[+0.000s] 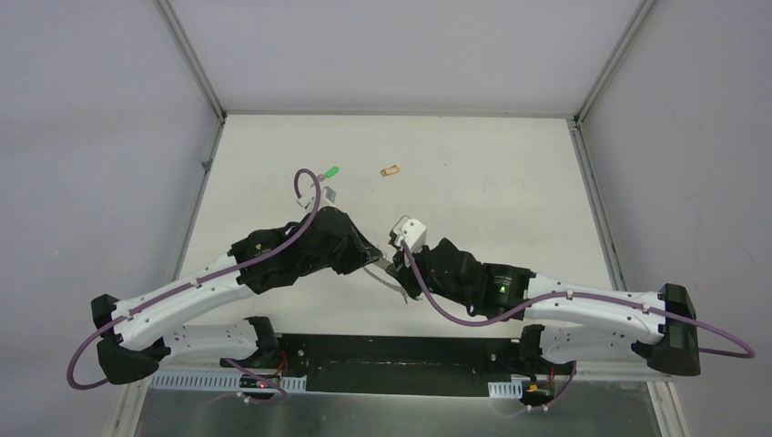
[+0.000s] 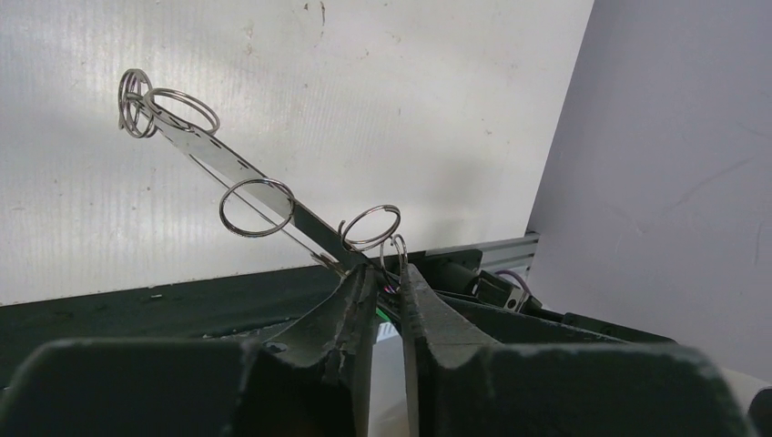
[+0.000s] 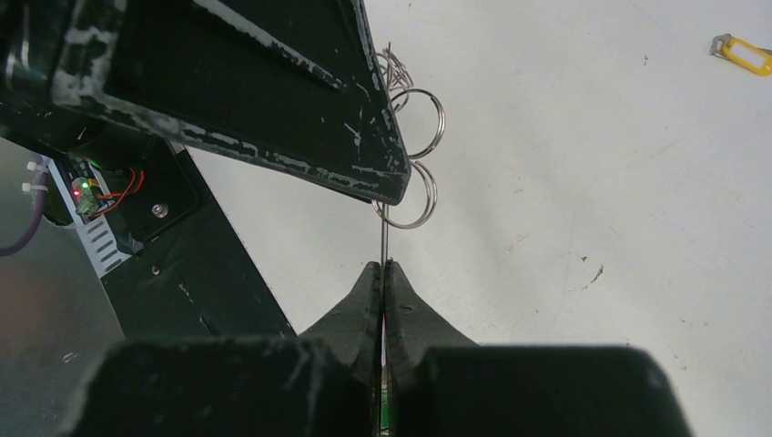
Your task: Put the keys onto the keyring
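The keyring (image 2: 238,166) is a flat metal strip carrying several small split rings, and it hangs in the air between my two grippers. My right gripper (image 3: 383,266) is shut on the strip's thin edge (image 3: 385,238). My left gripper (image 2: 387,269) has its jaws almost together, pinching one small ring (image 2: 398,253) at the strip's near end. From above, both grippers (image 1: 375,259) (image 1: 393,267) meet at the table's middle front. The green key (image 1: 331,171) and the yellow-tan key (image 1: 390,170) lie apart on the table further back; the yellow-tan key (image 3: 745,53) also shows in the right wrist view.
The left arm's pale wrist camera shows just in front of the green key. The left arm's purple cable (image 1: 305,187) loops above it. Grey walls with metal posts (image 1: 196,68) close off the white table (image 1: 510,200) on three sides.
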